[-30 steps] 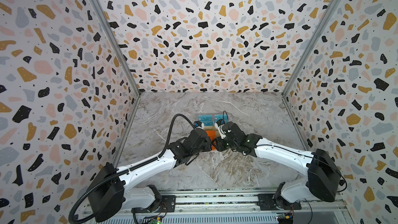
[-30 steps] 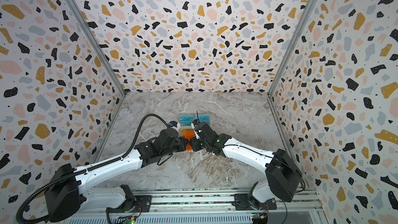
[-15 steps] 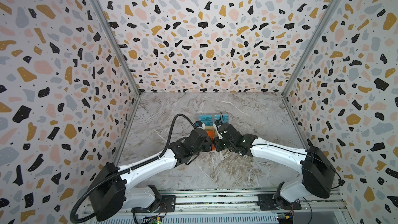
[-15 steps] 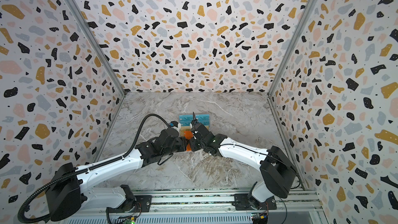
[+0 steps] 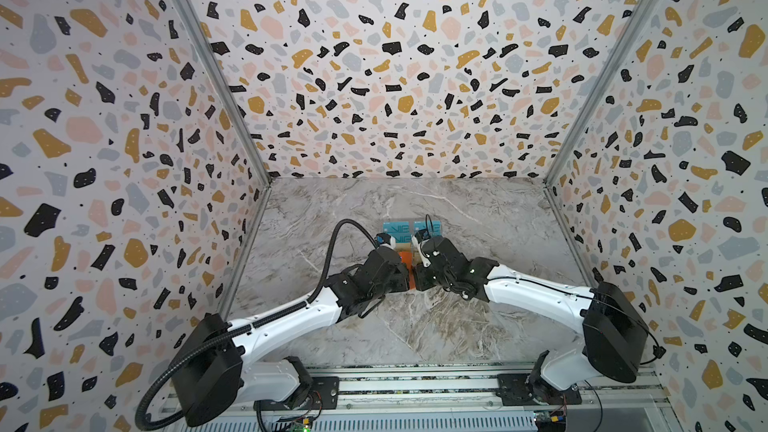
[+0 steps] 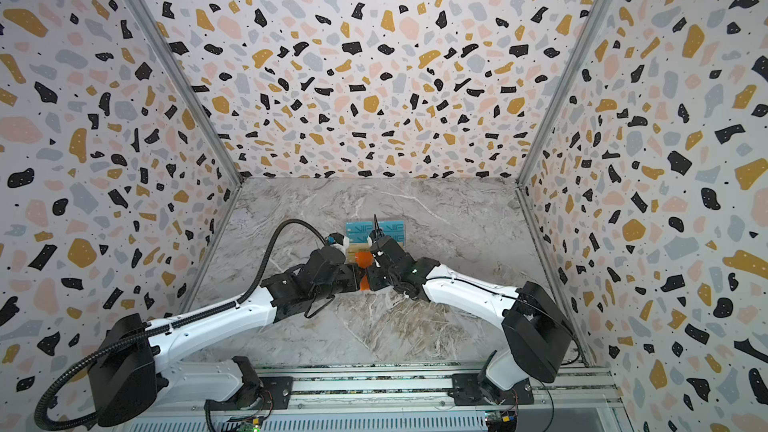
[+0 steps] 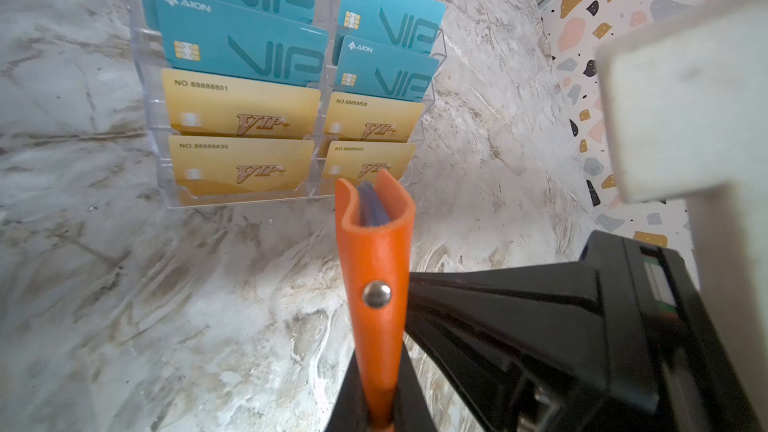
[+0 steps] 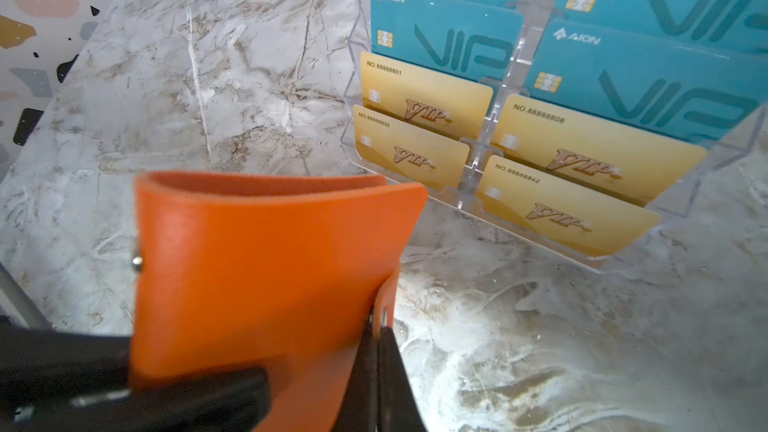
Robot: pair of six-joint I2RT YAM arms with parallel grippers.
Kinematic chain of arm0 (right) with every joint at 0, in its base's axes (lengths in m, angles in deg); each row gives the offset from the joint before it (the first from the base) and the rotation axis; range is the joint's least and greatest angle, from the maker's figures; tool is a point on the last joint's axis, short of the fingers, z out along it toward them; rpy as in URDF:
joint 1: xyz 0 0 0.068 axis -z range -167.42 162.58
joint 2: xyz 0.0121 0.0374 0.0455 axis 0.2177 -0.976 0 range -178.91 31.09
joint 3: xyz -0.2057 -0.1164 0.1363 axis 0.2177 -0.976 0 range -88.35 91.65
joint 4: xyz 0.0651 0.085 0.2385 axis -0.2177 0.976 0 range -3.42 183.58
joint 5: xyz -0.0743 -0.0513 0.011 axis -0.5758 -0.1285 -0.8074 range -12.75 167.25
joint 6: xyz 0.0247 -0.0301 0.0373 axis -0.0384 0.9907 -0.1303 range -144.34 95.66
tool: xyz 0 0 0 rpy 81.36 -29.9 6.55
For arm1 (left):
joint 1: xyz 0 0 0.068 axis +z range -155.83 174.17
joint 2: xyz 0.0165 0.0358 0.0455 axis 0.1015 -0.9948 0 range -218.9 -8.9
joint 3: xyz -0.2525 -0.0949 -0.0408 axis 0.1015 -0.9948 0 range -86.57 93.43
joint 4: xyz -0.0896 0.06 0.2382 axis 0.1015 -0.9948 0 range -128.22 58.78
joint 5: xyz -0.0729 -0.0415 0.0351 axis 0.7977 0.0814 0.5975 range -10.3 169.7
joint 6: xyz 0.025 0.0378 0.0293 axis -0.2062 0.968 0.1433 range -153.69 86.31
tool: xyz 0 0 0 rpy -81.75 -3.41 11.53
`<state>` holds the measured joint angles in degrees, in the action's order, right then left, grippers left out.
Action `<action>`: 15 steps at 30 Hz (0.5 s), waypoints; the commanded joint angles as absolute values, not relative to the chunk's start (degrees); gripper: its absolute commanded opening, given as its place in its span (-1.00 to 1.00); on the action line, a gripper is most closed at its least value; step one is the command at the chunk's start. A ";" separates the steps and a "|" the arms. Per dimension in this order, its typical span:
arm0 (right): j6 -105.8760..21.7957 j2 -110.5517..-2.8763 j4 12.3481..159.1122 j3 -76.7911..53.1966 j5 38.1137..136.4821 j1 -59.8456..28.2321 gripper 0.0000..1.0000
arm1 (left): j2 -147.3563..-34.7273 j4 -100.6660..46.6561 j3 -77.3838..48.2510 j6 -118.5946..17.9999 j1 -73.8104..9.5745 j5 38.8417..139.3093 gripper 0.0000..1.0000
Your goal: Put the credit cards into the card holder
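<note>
Two robot arms meet at the middle of a marble-patterned table (image 5: 415, 326), sharing an orange card holder (image 7: 376, 251) between them. The left gripper (image 7: 376, 403) is clamped on the holder's lower edge and holds it upright on edge, so its silver snap stud (image 7: 377, 295) faces the wrist camera and the bluish sleeves (image 7: 370, 205) show inside the fold. The right gripper (image 8: 376, 351) is closed, pinching the holder's small orange tab (image 8: 388, 292) at one side. In both top views the card holder (image 5: 406, 258) shows only as a sliver of orange between the two black wrists. Just behind it stands a clear tiered stand (image 7: 143, 41) with the credit cards (image 7: 241, 110) slotted in two columns, four teal ones in the back rows and four gold ones in the front rows.
</note>
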<state>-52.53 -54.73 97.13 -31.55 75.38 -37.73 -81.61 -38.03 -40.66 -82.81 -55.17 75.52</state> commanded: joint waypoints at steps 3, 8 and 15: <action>-53.15 -52.59 97.38 -34.73 74.54 -33.04 -1.00 | -80.29 -34.70 -40.29 -83.52 -55.10 79.04 -0.93; -53.26 -52.41 96.40 -35.79 78.06 -30.90 -1.00 | -79.66 -33.83 -41.55 -83.68 -54.47 80.22 -0.92; -53.25 -51.09 91.36 -38.78 87.81 -27.91 -0.64 | -79.21 -31.93 -43.08 -83.73 -52.65 83.68 -0.90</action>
